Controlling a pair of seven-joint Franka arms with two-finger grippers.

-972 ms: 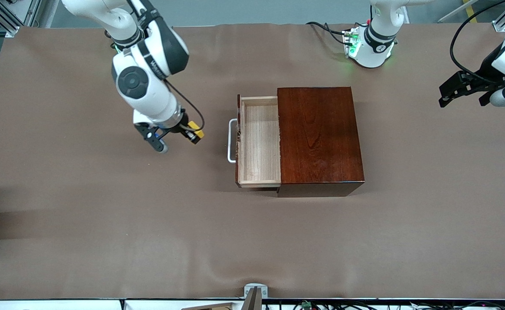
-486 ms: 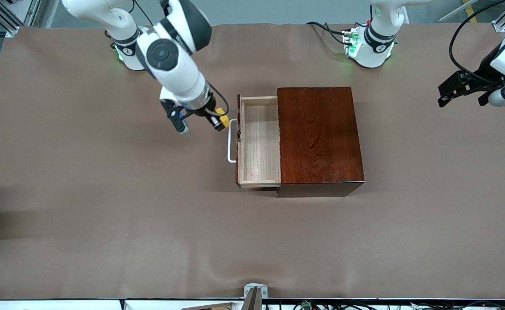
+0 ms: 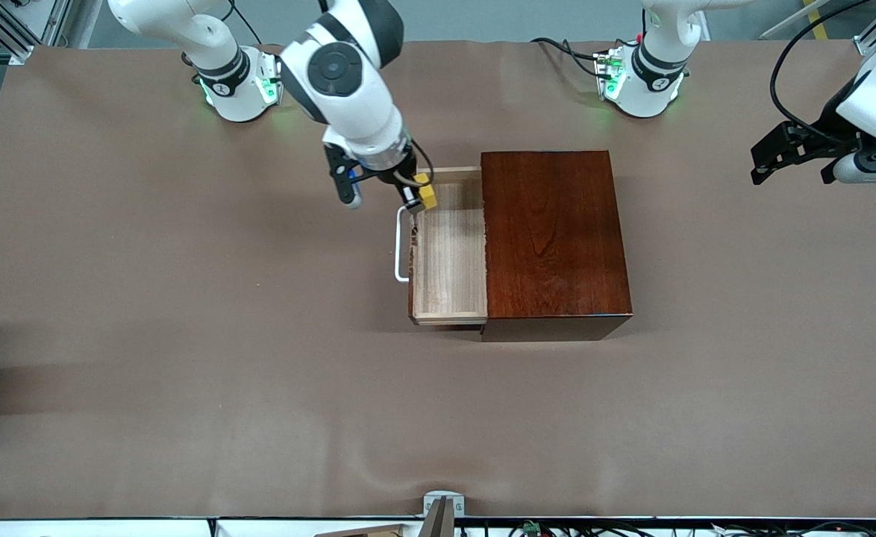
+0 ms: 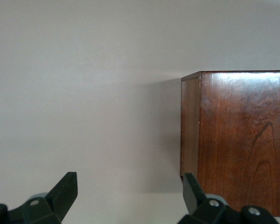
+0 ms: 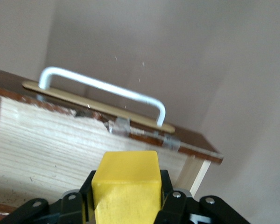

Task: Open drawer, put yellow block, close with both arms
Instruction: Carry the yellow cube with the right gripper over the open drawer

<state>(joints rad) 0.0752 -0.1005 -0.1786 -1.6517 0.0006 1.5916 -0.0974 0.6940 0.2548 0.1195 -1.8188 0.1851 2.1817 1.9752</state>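
Yellow, small and cube-shaped: the yellow block (image 3: 427,195), clamped between the black fingers of the right gripper (image 3: 414,195) over the corner of the pulled-out drawer (image 3: 449,253) farthest from the front camera, beside the white U-shaped bar handle (image 3: 401,245). Pale light-wood tray, well out of the glossy reddish-brown wooden box (image 3: 554,239), bare inside. In the right wrist view, block (image 5: 126,186) pinched from both sides, handle (image 5: 102,88) and drawer front directly past it.

Step in hand, by judgement: placing (opening already done, closing not yet).

Next move: carry the cube slightly more toward the tray's middle, lower, then spread the fingers and lift clear of the handle and front panel. Risk of clipping the tray's rim if released too close to the corner.

Left gripper (image 3: 781,153) spread wide, holding nothing, waiting over the brown table covering (image 3: 184,335) at the left arm's end, well apart from the box (image 4: 242,140).
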